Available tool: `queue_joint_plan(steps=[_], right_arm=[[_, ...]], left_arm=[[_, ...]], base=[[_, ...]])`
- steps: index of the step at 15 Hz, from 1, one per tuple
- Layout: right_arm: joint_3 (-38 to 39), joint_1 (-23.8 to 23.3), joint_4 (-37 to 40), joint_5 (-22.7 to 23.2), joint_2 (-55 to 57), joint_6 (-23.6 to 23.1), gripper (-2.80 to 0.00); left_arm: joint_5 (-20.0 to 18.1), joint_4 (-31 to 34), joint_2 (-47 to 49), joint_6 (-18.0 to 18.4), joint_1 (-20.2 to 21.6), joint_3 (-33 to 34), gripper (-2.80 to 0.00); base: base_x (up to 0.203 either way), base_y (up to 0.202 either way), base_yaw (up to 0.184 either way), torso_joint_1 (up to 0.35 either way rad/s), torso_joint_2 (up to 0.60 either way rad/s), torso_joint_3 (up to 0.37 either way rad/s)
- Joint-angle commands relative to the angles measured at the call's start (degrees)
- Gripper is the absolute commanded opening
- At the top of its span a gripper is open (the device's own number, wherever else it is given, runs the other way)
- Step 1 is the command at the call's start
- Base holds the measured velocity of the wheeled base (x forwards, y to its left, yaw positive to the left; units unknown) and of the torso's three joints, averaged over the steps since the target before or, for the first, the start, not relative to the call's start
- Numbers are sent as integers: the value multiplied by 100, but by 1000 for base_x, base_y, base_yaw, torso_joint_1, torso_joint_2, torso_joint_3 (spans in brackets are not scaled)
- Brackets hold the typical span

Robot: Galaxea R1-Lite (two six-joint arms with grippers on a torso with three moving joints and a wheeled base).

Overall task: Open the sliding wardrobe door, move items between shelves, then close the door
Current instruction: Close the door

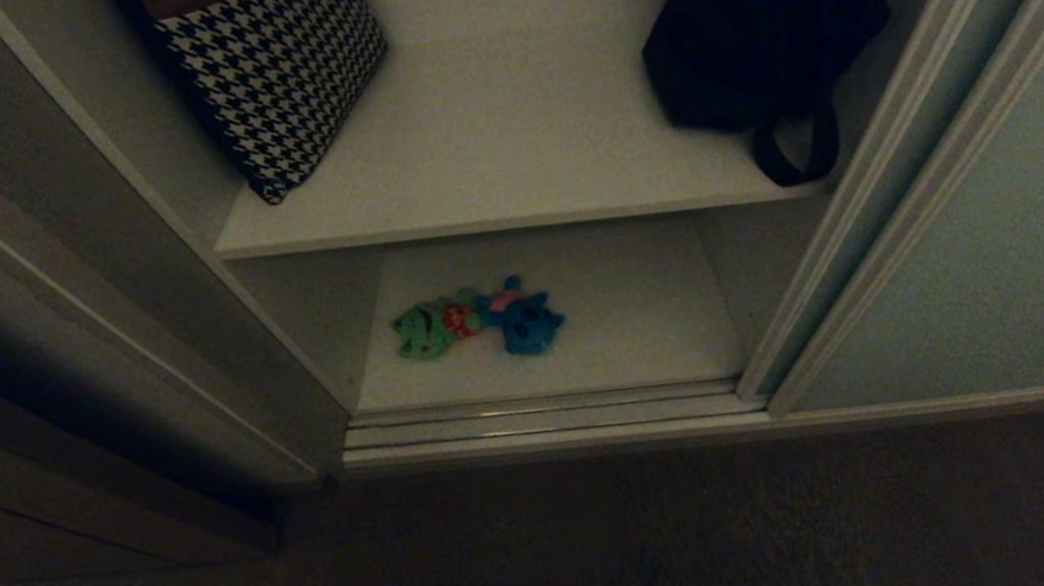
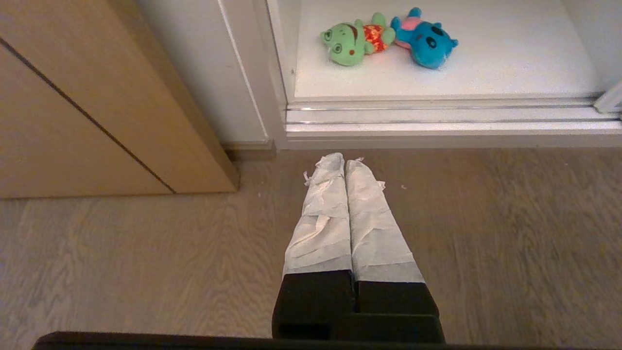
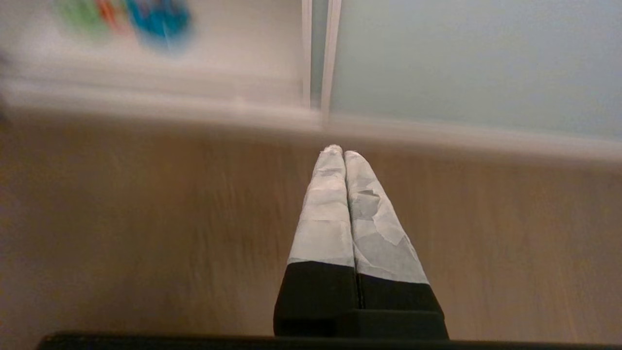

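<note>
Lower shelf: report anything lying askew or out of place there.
Nothing is spilled or damaged. The green plush toy and the teal-blue plush toy lie tipped over, touching each other, on the lower shelf rather than sitting upright.

Left gripper point(image 2: 345, 163) fingers pressed together, right gripper point(image 3: 339, 151) fingers pressed together, both empty

Head view dim, dark floor; left wrist view bright, sharp; right wrist view motion-blurred.
</note>
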Motion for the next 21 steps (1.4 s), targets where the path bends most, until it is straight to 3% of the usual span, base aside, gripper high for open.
queue_joint_plan(steps=[1,7,12,15,17,19,21], right_arm=[[-1066,4,486,18,459,121,-280],[-4891,75,2128,26,2661,222,-280],[-6525,35,2322,-305,4331,167,-280],[-7712,127,2313,-928,5142,535,-280],[-8263,152,2585,-941,5456,672,-280],[-8515,-201,2866,-257,5638,706,-280],[-8563,-965,2922,1074,5769,720,-280]], left_arm=[[4,-1,10,-3,4,1,-280],[4,-1,10,-3,-5,1,-280],[4,-1,10,-3,-5,1,-280],[4,-1,10,-3,-5,1,-280],[4,-1,10,-3,-2,1,-280],[4,-1,10,-3,-5,1,-280],[4,-1,10,-3,3,1,-280]], base=[[0,0,0,0,0,0],[0,0,0,0,0,0],[0,0,0,0,0,0],[0,0,0,0,0,0],[0,0,0,0,0,0],[0,0,0,0,0,0],[0,0,0,0,0,0]])
